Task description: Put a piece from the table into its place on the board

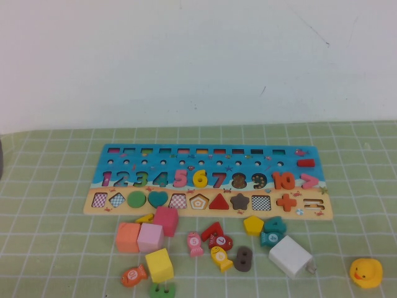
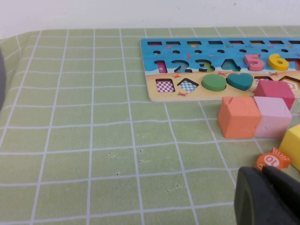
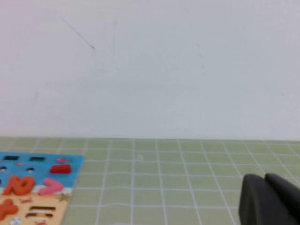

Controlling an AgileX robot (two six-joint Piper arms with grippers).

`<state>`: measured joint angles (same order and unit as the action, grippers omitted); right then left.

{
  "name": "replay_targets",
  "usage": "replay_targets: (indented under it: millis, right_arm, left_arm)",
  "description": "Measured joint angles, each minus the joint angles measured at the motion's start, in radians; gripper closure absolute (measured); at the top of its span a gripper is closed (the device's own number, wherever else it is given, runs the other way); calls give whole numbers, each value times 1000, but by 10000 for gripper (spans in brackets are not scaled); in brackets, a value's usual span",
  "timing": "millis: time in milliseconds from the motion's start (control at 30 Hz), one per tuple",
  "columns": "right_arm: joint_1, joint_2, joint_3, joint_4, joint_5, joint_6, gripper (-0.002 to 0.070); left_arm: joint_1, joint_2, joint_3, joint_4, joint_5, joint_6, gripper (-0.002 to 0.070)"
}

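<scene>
The yellow numeral "6" piece (image 1: 200,178) (image 2: 280,61) lies on the board (image 1: 124,162) (image 2: 149,47), in the digit row between the pink 5 and the red 7. The board rests on the green gridded table (image 1: 49,217). Neither gripper shows in the high view. In the left wrist view my left gripper (image 2: 262,171) is shut and holds nothing; it hovers over the cloth just in front of an orange fish (image 2: 273,159). In the right wrist view my right gripper (image 3: 264,177) is shut and holds nothing, over bare cloth to the right of the board's end (image 3: 70,161).
Loose pieces lie in front of the board: orange cube (image 1: 128,237), pink cube (image 1: 150,236), magenta block (image 1: 165,220), yellow cube (image 1: 159,264), yellow pentagon (image 1: 253,224), brown 8 (image 1: 242,259), white block (image 1: 290,256). A yellow duck (image 1: 366,272) sits at the right.
</scene>
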<state>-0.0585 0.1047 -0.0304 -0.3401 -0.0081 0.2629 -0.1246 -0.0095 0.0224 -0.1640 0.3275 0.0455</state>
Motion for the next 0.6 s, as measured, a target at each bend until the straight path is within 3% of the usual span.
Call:
replay_targets:
  millis: [400, 600]
  right_arm:
    - [-26, -54, 58, 26, 8, 0, 678]
    - [-22, -113, 58, 181, 118, -46, 678]
  left_arm:
    - [0, 0, 0, 0, 0, 0, 676]
    - [0, 0, 0, 0, 0, 0, 676]
